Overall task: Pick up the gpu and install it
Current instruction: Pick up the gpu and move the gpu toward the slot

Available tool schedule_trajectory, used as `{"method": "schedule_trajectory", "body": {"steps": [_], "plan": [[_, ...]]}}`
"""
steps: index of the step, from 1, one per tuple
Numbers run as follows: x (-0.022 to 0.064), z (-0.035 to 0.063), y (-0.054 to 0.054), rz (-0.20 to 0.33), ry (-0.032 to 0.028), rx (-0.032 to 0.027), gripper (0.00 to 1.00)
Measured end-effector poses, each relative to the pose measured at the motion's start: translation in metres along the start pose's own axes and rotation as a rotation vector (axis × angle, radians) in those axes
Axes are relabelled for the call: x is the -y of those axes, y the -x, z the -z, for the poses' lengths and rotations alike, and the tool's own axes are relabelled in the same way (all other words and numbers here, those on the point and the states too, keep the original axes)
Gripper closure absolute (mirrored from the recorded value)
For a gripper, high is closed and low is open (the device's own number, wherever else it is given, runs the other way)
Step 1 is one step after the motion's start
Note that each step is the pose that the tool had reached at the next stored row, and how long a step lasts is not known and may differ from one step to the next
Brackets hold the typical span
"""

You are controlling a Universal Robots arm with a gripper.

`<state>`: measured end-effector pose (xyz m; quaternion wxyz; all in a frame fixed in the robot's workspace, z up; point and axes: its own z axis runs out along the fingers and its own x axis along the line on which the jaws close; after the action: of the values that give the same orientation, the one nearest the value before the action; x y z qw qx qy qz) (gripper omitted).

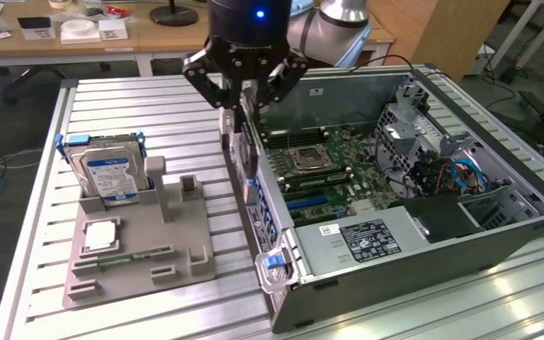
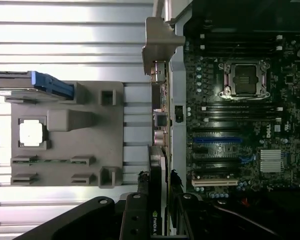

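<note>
The one hand (image 1: 248, 95) holds the one card (image 1: 241, 142) upright at the edge of the one open computer (image 1: 423, 234); one hard drive (image 1: 110, 173) stands nearby on the counter (image 1: 159, 106)

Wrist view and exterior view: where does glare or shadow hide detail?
Wrist view: the slatted table washes out white, while the case interior is dim. Exterior view: glare streaks the table beside the case; the gpu shows dark.
</note>
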<state>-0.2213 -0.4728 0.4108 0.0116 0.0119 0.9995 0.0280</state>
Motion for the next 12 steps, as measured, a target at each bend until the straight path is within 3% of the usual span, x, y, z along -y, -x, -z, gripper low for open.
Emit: {"method": "schedule_trajectory", "body": {"steps": [12], "plan": [[-0.0012, -0.0012, 0.051, 0.000, 0.0069, -0.0002, 0.73]]}}
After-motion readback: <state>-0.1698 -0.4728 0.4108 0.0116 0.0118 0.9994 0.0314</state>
